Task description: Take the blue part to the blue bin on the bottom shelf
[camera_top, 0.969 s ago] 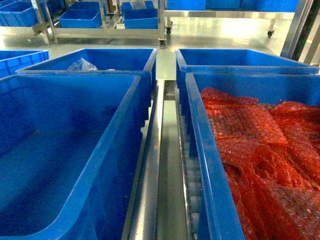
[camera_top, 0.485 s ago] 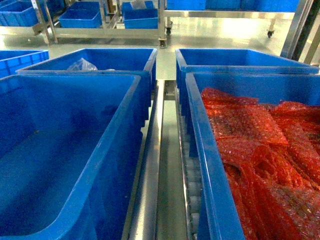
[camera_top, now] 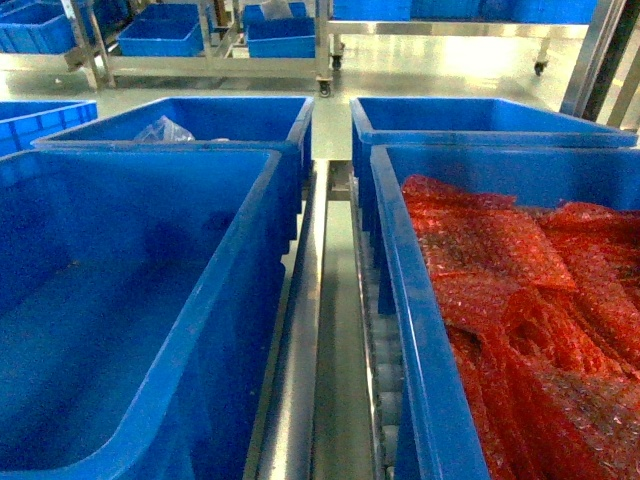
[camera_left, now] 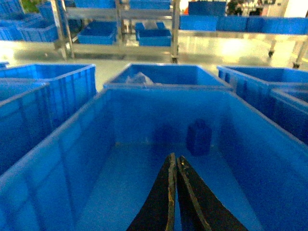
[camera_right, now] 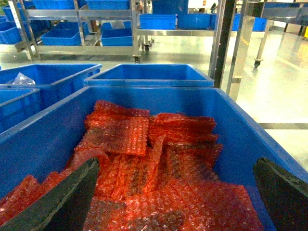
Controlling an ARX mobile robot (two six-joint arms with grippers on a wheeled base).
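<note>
**Left end effector closed over a bin with a blue part in it, right one spread above the bubble wrap**

Left end effector [camera_left: 174,166] shows its two dark fingers pressed together, tips meeting, hanging inside the near-left blue bin [camera_left: 67,144]. That bin has smooth blue walls and a blue part standing toward the back right of its floor. The right end effector [camera_right: 175,168] has its dark fingers wide apart, one at each lower corner of its wrist view, poised over the near-right blue bin [camera_right: 231,120], which is filled with crumpled red bubble wrap [camera_right: 144,159].

The blue part can be made out only in the left wrist view, to the right of the fingers.

Only the head view shows the shiny metal rails [camera_top: 300,330] and roller track [camera_top: 385,360] of the shelf running between the two near bins, and neither end effector appears there. The left wrist view alone shows the closed fingers. A clear plastic bag [camera_top: 163,130] lies in the far-left bin [camera_top: 250,115], well beyond the left end effector.
</note>
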